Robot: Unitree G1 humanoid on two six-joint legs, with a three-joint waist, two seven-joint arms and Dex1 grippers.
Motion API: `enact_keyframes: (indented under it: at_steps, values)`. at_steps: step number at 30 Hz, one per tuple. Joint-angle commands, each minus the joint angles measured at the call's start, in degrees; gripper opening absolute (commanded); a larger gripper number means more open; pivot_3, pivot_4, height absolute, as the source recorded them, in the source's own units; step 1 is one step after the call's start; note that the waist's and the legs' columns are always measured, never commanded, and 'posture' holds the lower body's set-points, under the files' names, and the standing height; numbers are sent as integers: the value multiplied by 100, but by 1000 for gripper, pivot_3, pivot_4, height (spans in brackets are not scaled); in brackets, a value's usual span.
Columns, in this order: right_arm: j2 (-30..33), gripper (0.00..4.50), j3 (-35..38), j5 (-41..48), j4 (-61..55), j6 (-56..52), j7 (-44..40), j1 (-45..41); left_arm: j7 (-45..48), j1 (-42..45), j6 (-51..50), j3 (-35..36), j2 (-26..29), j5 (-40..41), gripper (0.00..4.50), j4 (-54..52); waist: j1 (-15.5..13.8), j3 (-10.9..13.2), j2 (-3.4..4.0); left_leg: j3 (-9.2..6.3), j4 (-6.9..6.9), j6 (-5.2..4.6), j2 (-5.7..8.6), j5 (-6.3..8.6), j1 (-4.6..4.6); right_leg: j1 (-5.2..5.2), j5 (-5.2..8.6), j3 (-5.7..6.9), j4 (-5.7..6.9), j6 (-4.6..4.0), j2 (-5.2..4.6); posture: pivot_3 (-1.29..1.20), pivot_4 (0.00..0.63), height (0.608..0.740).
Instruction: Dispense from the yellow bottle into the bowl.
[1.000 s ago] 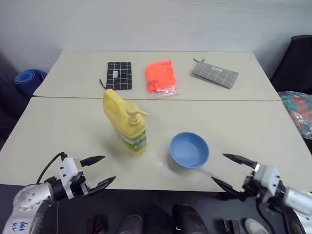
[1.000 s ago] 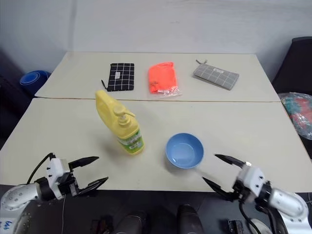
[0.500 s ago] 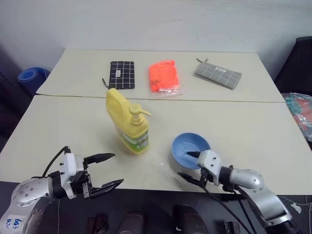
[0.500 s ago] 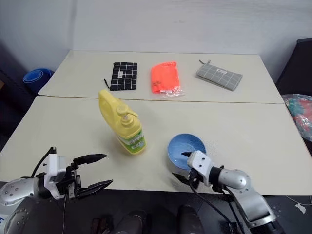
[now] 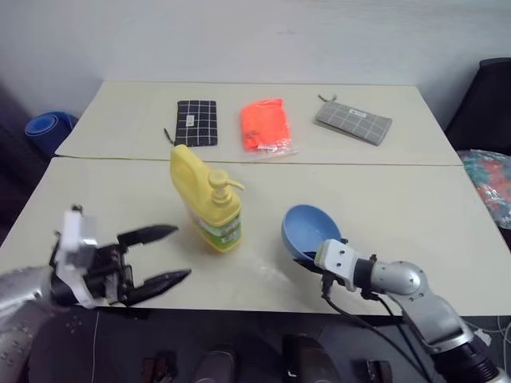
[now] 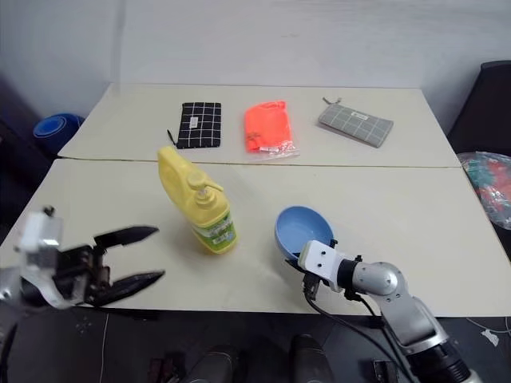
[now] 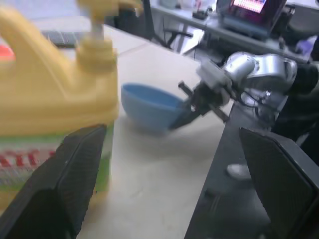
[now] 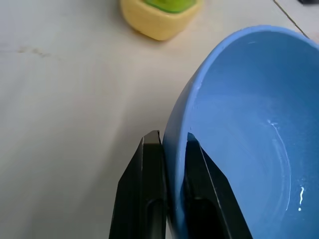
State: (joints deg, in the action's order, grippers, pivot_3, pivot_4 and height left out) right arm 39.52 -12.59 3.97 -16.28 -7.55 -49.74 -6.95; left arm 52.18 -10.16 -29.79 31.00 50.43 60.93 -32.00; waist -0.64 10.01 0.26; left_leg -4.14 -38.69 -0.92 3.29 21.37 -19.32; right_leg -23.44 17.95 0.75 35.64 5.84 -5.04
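Blue bowl (image 5: 310, 231), tilted, was pinched at its rim by the right pincer (image 8: 168, 149), while the left pincer (image 5: 164, 255) gaped empty at eight o'clock of the yellow bottle (image 5: 204, 199).

Silver arms, white wrists, 2 black-fingered grippers, black cables.

yellow bottle (image 5: 206, 204) is standing on the table (image 5: 415, 215) as landmark. bowl (image 5: 307, 231) is sitting right of it, slightly nearer, tilted, with right gripper (image 5: 313, 259) clamping its near rim. left gripper (image 5: 164, 255) is hovering left of and nearer than the bottle, apart from it. Three pouches are lying behind the bottle: checked pouch (image 5: 196, 123) directly behind, middle pouch (image 5: 264, 126) behind-right, third pouch (image 5: 352, 120) farthest right.
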Motion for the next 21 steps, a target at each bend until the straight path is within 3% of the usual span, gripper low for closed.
enact_keyframes:
  at_steps: [1,8,13,14,21]
  values:
    - [466,0,326,491,-638,-22,-707,-447,-491,820,-262,262,249,709,3895,19,-7,3,3,0,-3,0,1,0,-1,0,0,0,-1,0,0,0,150,740]
    - [1149,0,144,1040,-701,-876,-1996,-2069,-1164,3145,-317,-899,130,128,1720,600,21,12,4,-3,-22,4,-1,2,-16,-8,-1,7,3,1,9,0,150,740]
    - [1128,0,-80,1282,-791,-1396,-2508,-2910,-1211,4044,-418,-1594,-145,-280,211,862,83,14,1,-7,-30,8,-5,4,-52,-37,-1,12,2,1,14,0,150,740]
    - [1107,0,-116,1313,-821,-1483,-2545,-3018,-1274,4150,-497,-1695,-175,-347,23,916,84,14,1,-8,-32,8,-6,4,-62,-47,-1,13,11,2,15,0,150,740]
    - [573,0,-665,1278,-759,-2072,-2654,-4109,-1008,4348,-667,-2237,-261,-895,23,1120,99,17,-3,1,-54,21,-4,-4,-109,-112,-2,1,36,4,18,0,150,740]
